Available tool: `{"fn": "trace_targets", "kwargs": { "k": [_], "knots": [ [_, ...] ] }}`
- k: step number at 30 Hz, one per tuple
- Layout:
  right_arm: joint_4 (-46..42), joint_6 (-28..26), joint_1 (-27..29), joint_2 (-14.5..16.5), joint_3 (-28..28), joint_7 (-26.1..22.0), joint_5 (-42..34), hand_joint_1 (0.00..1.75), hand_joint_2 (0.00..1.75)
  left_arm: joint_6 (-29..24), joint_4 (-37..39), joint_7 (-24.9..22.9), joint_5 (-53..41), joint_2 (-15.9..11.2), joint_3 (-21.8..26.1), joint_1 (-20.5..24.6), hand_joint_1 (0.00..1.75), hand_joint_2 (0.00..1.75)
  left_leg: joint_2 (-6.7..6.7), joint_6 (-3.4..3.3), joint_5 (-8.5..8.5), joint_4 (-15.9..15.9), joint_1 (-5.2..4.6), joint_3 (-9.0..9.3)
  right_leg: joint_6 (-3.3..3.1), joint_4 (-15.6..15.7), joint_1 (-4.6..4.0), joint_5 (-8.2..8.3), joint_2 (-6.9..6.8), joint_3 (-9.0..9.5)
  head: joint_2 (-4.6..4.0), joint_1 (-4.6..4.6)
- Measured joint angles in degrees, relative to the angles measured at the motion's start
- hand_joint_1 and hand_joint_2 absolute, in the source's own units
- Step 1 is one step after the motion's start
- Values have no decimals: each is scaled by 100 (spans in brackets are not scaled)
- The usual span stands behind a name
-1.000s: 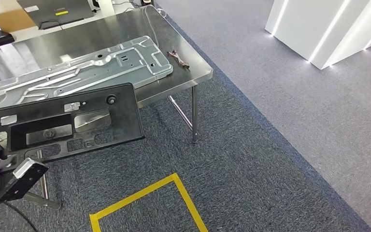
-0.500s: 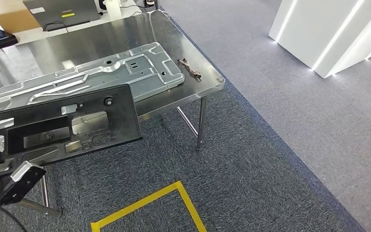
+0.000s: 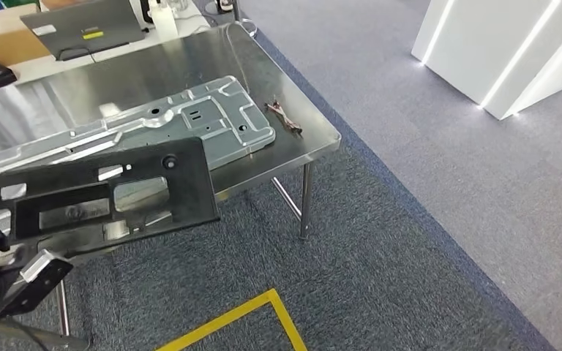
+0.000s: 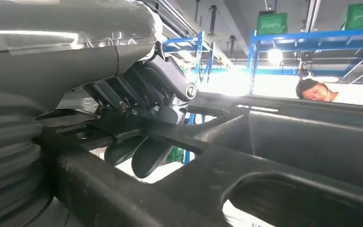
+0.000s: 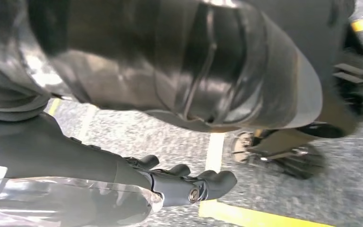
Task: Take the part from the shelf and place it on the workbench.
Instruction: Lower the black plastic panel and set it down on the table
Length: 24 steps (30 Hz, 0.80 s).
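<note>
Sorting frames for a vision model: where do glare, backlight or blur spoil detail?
Head view: sharp, with soft reflections on the steel workbench. Left wrist view: bright backlight silhouettes the black plastic panel and left hand. Right wrist view: right hand sharp, floor blurred.

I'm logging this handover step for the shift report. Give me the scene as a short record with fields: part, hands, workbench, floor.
part: black plastic panel with cut-outs, carried in the air over the near edge of the workbench, tilted
left hand: left hand grips the panel, fingers curled round a rib
right hand: right hand hangs over the carpet, holding nothing, fingers loosely curled
workbench: steel workbench bearing a grey metal plate and a small brown tool
floor: grey carpet with yellow tape
</note>
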State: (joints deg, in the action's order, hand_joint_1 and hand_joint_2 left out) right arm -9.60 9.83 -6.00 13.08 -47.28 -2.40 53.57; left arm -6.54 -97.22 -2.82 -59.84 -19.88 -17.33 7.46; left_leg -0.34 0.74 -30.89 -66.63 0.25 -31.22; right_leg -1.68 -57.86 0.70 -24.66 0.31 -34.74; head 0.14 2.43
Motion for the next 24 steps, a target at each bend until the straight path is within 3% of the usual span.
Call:
{"fn": "trace_targets", "kwargs": {
  "k": [2,3,4,5,7,9,12,14,17,19,20,21,23,24],
  "knots": [
    [0,3,-3,1,2,0,0,0,0,1,0,1,-2,-1,3,-19,175,175,2,45,-333,-595,16,-470,-10,-1,-1,-104,5,100,0,0],
    [0,3,2,1,3,0,0,0,0,2,0,1,-5,-1,2,-34,175,175,2,55,-450,-711,22,-632,-6,-2,-1,-161,7,163,0,0],
    [0,3,8,1,3,1,0,0,0,2,0,1,-8,-1,2,-46,175,175,2,58,-444,-647,27,-710,3,-2,-1,-223,9,239,-1,0],
    [0,3,14,1,3,1,0,0,0,2,0,1,-11,-1,3,-52,175,175,2,53,-298,-420,30,-711,14,-3,-2,-289,9,326,0,0],
    [2,5,20,1,3,2,0,0,0,2,1,1,-12,-1,4,-58,175,175,9,10,326,286,27,-603,49,-10,-5,-423,8,496,1,1],
    [5,6,8,1,3,2,-1,0,0,5,-3,-2,-9,-1,6,-69,175,175,19,-55,728,719,-6,-521,112,-8,-11,-523,14,582,1,2],
    [6,3,-16,0,3,4,-4,0,0,5,-20,-4,-12,-1,21,-76,175,175,4,-155,718,808,-12,-428,214,-89,-21,-559,13,616,1,4],
    [4,1,-27,-1,3,4,-4,0,0,4,-28,-4,-15,-1,30,-56,175,175,-6,-217,664,850,7,-322,254,-439,-20,-601,6,451,0,4],
    [2,1,-31,-2,3,4,-5,0,0,4,-35,-4,-14,4,31,-44,175,175,-5,-280,552,868,-5,-195,292,-1407,-11,-939,3,-235,-1,4],
    [2,1,-14,-4,3,4,-7,0,0,9,-35,-3,-15,6,28,-56,175,175,-11,-294,447,867,-23,-75,290,-1642,-19,-1060,2,-567,0,4],
    [2,2,-5,-7,3,4,-7,0,0,12,-35,-3,-15,6,28,-58,175,175,-15,-296,384,868,-34,8,270,-1499,-32,-957,3,-609,1,4],
    [2,3,2,-8,3,4,-7,0,0,14,-35,-3,-15,6,28,-59,175,175,-18,-293,319,869,-44,98,235,-1192,-52,-726,3,-564,1,4],
    [3,5,16,-22,3,2,-7,0,0,27,-31,-4,-14,6,26,-60,175,175,-21,-269,191,873,-62,230,125,-478,-111,-113,4,-431,1,4],
    [3,11,16,-30,3,1,-7,0,0,40,-29,-4,-14,6,24,-59,175,175,-22,-246,138,880,-69,259,79,-256,-134,83,1,-389,0,3]
  ]
}}
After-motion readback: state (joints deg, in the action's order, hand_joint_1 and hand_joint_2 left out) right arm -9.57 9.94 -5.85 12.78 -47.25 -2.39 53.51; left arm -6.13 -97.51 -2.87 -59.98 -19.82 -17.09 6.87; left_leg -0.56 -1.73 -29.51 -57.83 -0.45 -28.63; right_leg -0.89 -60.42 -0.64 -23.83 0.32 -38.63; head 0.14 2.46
